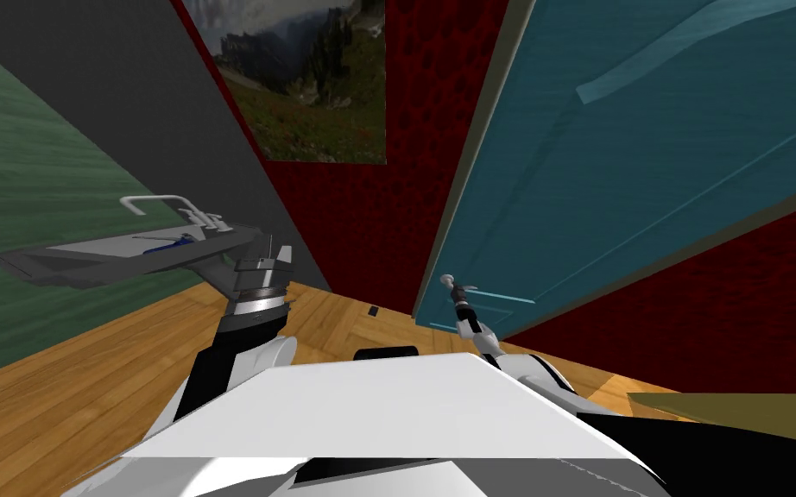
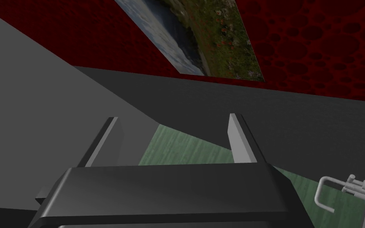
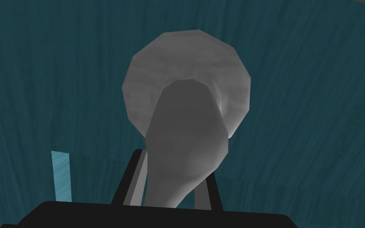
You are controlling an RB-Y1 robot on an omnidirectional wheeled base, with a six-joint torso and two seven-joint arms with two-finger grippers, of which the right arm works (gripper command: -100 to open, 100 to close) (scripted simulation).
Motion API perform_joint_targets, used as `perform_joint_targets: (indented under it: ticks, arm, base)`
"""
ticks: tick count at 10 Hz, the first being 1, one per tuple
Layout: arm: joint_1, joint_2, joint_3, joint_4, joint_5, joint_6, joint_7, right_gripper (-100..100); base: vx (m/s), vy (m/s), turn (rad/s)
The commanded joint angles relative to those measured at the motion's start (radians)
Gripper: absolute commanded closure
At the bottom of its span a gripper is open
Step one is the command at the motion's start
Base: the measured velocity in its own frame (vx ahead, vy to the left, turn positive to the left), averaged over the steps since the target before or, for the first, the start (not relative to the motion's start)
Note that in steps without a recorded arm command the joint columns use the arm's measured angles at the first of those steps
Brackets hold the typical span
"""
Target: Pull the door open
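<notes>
My right gripper (image 3: 173,171) is the working arm. Its two blades stand apart on either side of the door knob (image 3: 185,118), not yet clamped on it. From my chest the knob sits at about 12 o'clock, low on the teal door (image 1: 647,164) and close to its near edge. The door runs off toward 2 o'clock, so I judge the hinges are out there and the pull must come back toward 6 o'clock in an arc. The knob's axis runs straight along my fingers. It is matt grey, a faceted round plate behind a smooth tapering bulb. The door has streaky grain and paler raised moulding. My left gripper (image 1: 271,259) hangs at 10 o'clock beside a grey sink (image 1: 85,259), blades apart, holding nothing.
</notes>
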Motion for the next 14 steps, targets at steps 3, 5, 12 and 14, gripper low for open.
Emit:
perform_joint_targets:
  ticks: [3, 5, 12, 14]
  arm:
    - [0.017, -0.009, 0.013, -0.011, 0.041, -0.016, -0.043, 100]
    - [0.022, -0.013, 0.018, -0.015, 0.057, -0.022, -0.06, 100]
    - [0.047, -0.046, 0.086, -0.024, 0.101, -0.073, -0.138, 100]
    - [0.056, -0.058, 0.109, -0.03, 0.116, -0.092, -0.165, 100]
  base:
    - [-0.209, -0.062, 0.128]
    - [-0.231, -0.074, 0.154]
    - [-0.206, -0.062, 0.081]
    - [-0.262, -0.085, 0.093]
